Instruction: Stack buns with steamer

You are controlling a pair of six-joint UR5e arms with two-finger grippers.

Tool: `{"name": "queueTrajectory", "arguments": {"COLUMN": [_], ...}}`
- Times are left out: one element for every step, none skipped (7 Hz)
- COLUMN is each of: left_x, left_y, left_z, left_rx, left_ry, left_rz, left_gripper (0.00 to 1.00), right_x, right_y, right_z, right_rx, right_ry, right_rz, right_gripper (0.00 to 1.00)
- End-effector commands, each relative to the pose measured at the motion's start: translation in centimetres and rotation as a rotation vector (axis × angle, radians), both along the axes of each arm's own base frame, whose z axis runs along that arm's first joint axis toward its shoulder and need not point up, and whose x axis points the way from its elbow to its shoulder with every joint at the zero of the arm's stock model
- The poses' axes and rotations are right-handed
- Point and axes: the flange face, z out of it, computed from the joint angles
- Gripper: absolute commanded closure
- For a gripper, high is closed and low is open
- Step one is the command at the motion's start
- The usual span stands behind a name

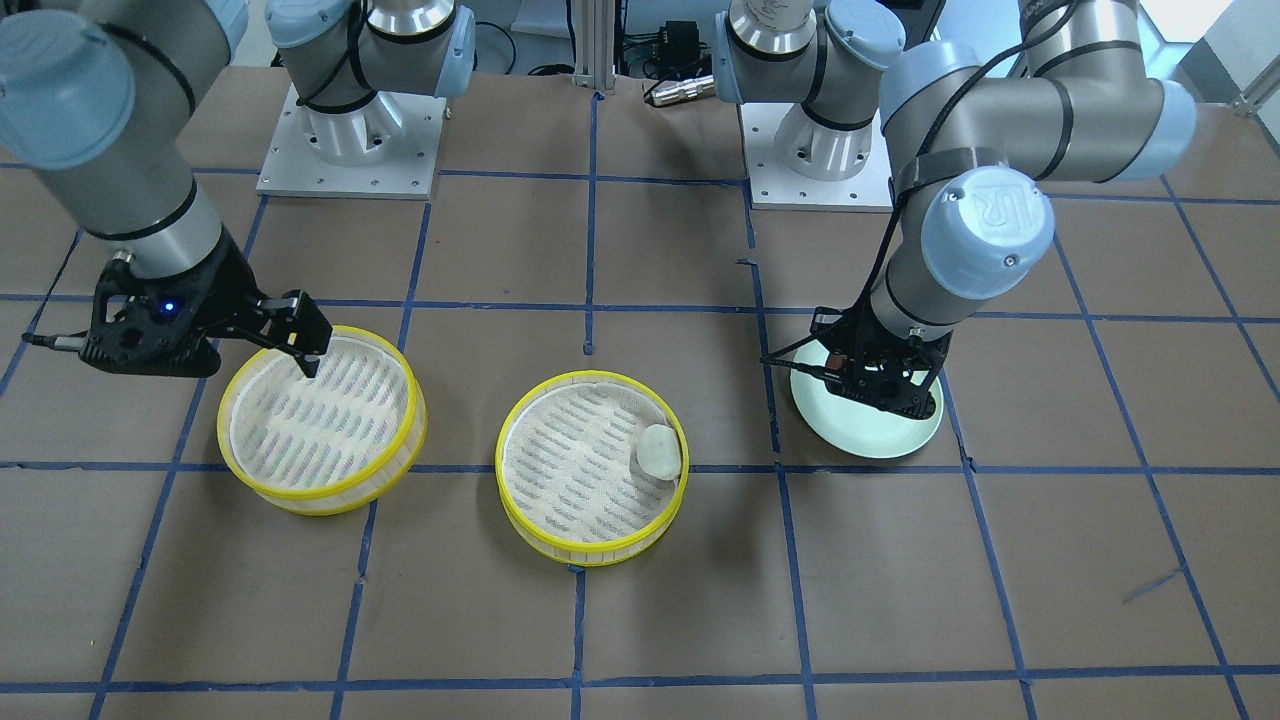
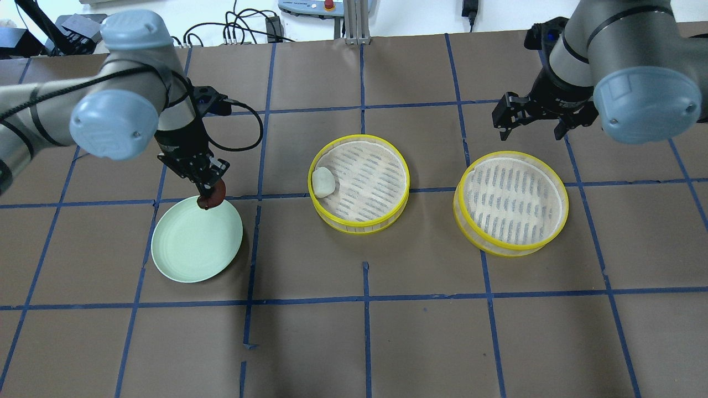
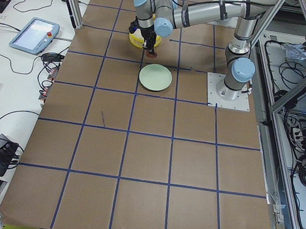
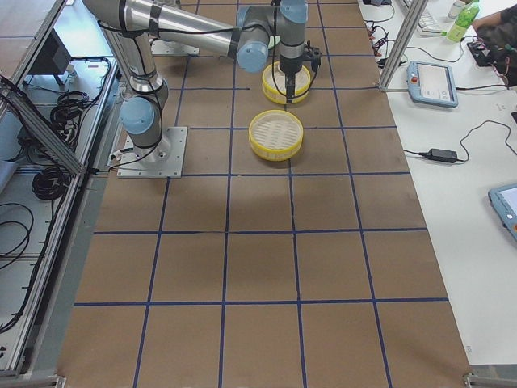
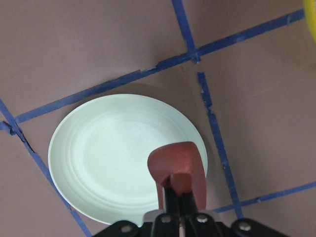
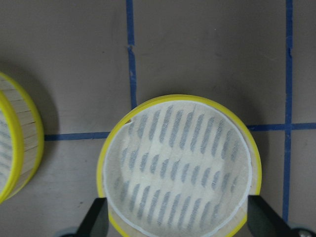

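Observation:
My left gripper [image 2: 207, 188] is shut on the reddish-brown bun [image 2: 212, 194] and holds it well above the far edge of the pale green plate [image 2: 193, 246]. In the left wrist view the bun [image 5: 177, 163] sits between the fingertips, over the plate [image 5: 108, 148]. The white bun [image 2: 322, 181] lies at the left inside edge of the middle yellow-rimmed steamer tray [image 2: 370, 177]. A second steamer tray [image 2: 511, 202] stands empty to the right. My right gripper [image 2: 530, 131] is open and empty, above that tray's far rim; the right wrist view shows the tray [image 6: 177, 168] between its fingers.
The table is brown board with a blue tape grid. The arm bases [image 1: 350, 140] stand at the robot's side. The two trays stand apart, with a gap of bare table between them.

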Motion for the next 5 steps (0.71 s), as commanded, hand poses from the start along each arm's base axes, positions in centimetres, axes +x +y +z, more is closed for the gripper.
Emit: {"name": "queueTrajectory", "arguments": {"left_x": [-1.5,-1.4,-1.8,-2.3,-2.7], "left_y": [1.3,1.7,1.1,0.8,1.4], "left_z": [8.5,8.6,9.3,10.0,10.3], "left_rx": [-0.044,-0.055,-0.117,-0.166,-0.170], "left_ry": [0.068,0.064,0.049,0.052,0.051], "left_rz": [0.046,0.067,0.169,0.169,0.163], "left_gripper": [1.00,1.00,1.00,1.00,1.00], "right_x": [-5.9,-8.6,-9.9,-10.4,-11.3], "right_y": [-0.4,0.9,1.7,1.5,1.5], "right_z": [-7.0,-9.4,-11.3,-13.6,-14.7], "right_rx": [0.008,0.005,-0.010,0.000,0.016], "right_ry": [0.011,0.009,0.017,0.012,0.007], "right_rz": [0.091,0.102,0.114,0.159,0.191], "right_gripper": [0.00,0.00,0.00,0.00,0.01]}}
